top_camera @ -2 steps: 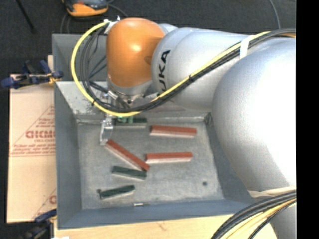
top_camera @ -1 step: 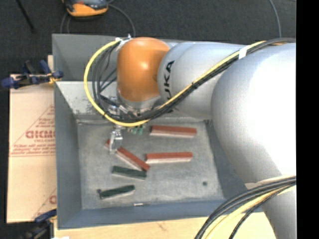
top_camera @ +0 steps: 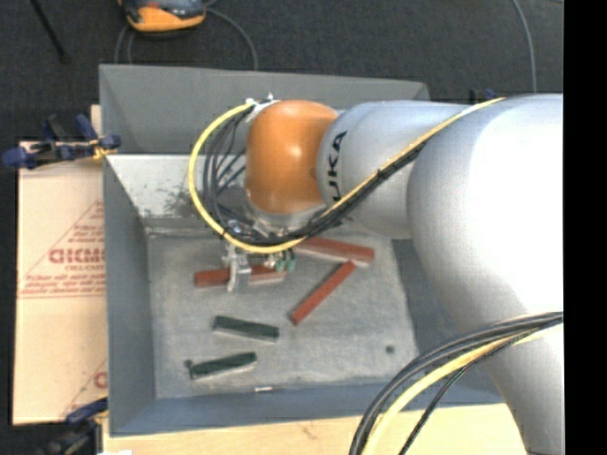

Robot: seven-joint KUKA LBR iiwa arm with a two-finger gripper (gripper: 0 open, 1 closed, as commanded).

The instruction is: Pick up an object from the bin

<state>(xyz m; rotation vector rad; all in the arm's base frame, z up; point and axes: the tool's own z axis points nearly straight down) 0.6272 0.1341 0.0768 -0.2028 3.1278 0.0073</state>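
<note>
Low in bin (top_camera: 128, 301) w/ gripper (top_camera: 237, 271) at left red-brown stick (top_camera: 207, 278); no lift yet, can't tell if open/shut or holding.

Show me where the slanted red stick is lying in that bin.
The slanted red stick lies mid-bin in the camera view, right of the tool, just below another red stick and up-right of a dark green stick.
</note>
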